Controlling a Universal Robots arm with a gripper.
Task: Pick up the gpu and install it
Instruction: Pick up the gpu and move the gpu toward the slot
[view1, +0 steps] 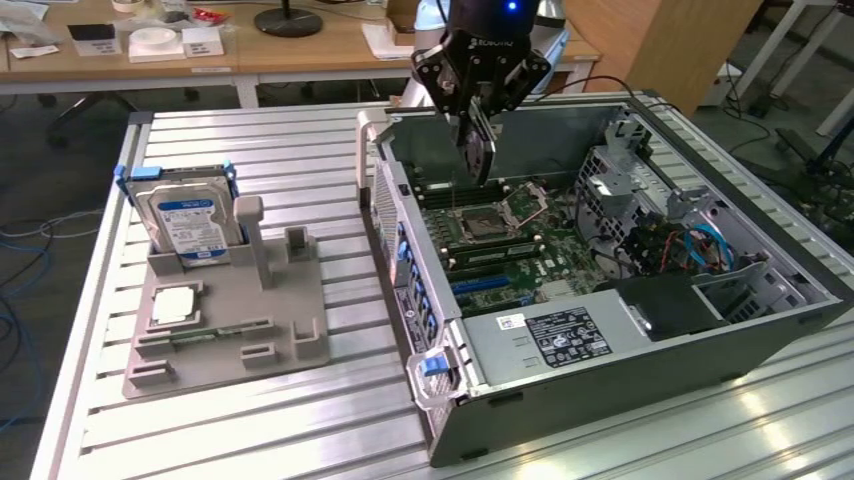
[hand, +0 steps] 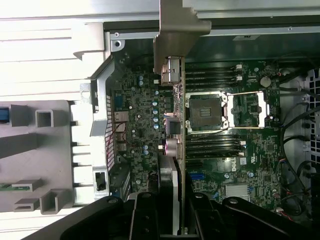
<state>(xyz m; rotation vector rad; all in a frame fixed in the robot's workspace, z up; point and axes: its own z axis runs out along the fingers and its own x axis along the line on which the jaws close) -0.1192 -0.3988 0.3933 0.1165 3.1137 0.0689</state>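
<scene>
We see a ribbed metal counter (view1: 267, 420) in a workroom, with wooden desks (view1: 307, 50) behind it and cables trailing on the floor. An open computer case (view1: 667, 350) lies on its side on the counter, directly below the gripper (view1: 477, 128), its motherboard (view1: 514, 235) facing up. Well off to one side of the gripper, toward the exterior view's left, stands a grey parts holder (view1: 287, 330) with a hard drive (view1: 187, 225) upright in it.

The gripper is pinching the gpu (view1: 479, 155) between its fingers, in the air over the case and clear of the board. The card hangs with its long axis roughly level below the gripper. In the wrist view we meet the gpu (hand: 172, 125) edge-on, thin as a blade, reaching away from the gripper (hand: 172, 217) with its grey metal bracket (hand: 177, 30) at the end near the top of the view, over the motherboard (hand: 240, 150) beside the processor socket (hand: 205, 112).
</scene>
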